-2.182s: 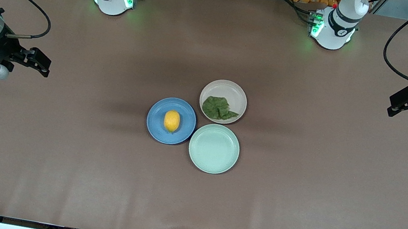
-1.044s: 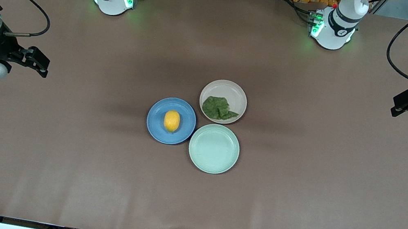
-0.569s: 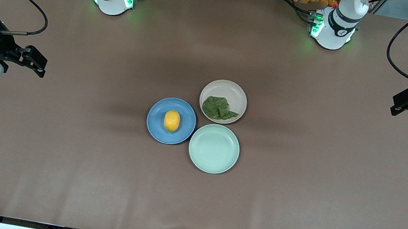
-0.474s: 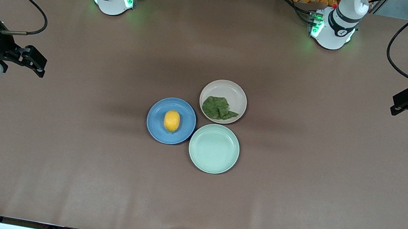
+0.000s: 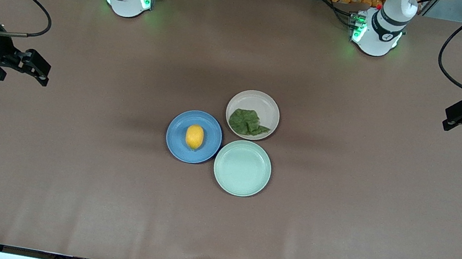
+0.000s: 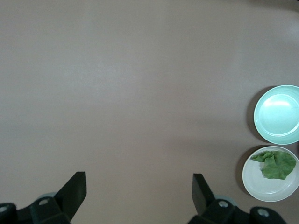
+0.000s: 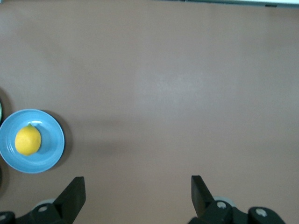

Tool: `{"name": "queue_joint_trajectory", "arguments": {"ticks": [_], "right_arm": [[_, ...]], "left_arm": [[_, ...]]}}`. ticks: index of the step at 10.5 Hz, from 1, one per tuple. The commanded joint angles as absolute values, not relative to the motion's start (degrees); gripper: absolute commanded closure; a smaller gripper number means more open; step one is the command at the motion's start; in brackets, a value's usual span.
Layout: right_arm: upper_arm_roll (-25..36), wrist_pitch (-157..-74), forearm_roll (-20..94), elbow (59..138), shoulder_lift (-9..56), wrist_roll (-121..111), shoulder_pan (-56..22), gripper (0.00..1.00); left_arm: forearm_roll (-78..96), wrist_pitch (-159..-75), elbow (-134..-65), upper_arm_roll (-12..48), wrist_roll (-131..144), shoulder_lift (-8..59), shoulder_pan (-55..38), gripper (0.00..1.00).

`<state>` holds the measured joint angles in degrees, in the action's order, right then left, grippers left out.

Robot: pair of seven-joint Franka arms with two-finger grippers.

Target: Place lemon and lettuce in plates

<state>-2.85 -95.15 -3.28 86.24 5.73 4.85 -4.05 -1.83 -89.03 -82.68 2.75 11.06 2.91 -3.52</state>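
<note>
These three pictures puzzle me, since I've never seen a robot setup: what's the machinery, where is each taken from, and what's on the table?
Two robot arms stand at a brown table. The wide picture looks down from a high camera facing them. The other two come from cameras on each arm's wrist, with the black jaws poking in.

The right gripper hangs over the right arm's end of the table, the left gripper over the left arm's end. Both are open and hold nothing.

In the middle sit three plates: the lemon on the blue plate, the lettuce on the beige plate, and a bare mint-green plate nearest the front camera.
</note>
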Motion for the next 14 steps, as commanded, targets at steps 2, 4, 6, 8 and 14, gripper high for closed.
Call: {"name": "queue_joint_trajectory", "arguments": {"ticks": [2, 4, 6, 8, 14], "right_arm": [[-2.73, -93.52, -0.20, 86.66, 4.22, 5.01, -3.43, 0.00], [-2.29, -93.43, 0.35, 86.66, 4.13, 5.10, -3.52, 0.00], [-2.20, -93.34, 0.44, 86.84, 4.04, 5.36, -3.52, 0.00], [-1.76, -93.60, 0.79, 88.41, 3.17, 5.36, -3.51, 0.00], [-0.71, -94.04, 2.90, 88.24, 3.43, 5.36, -3.60, 0.00]], "left_arm": [[-0.44, -88.33, -83.14, 2.29, 9.49, 2.02, -3.43, 0.00], [-0.44, -88.33, -83.06, 2.29, 9.49, 2.11, -3.43, 0.00], [-0.53, -88.33, -83.06, 2.29, 9.49, 2.11, -3.34, 0.00], [-0.88, -88.33, -82.97, 2.20, 9.58, 2.37, -3.43, 0.00], [-0.79, -88.33, -82.88, 2.02, 9.76, 2.37, -3.43, 0.00]]}}
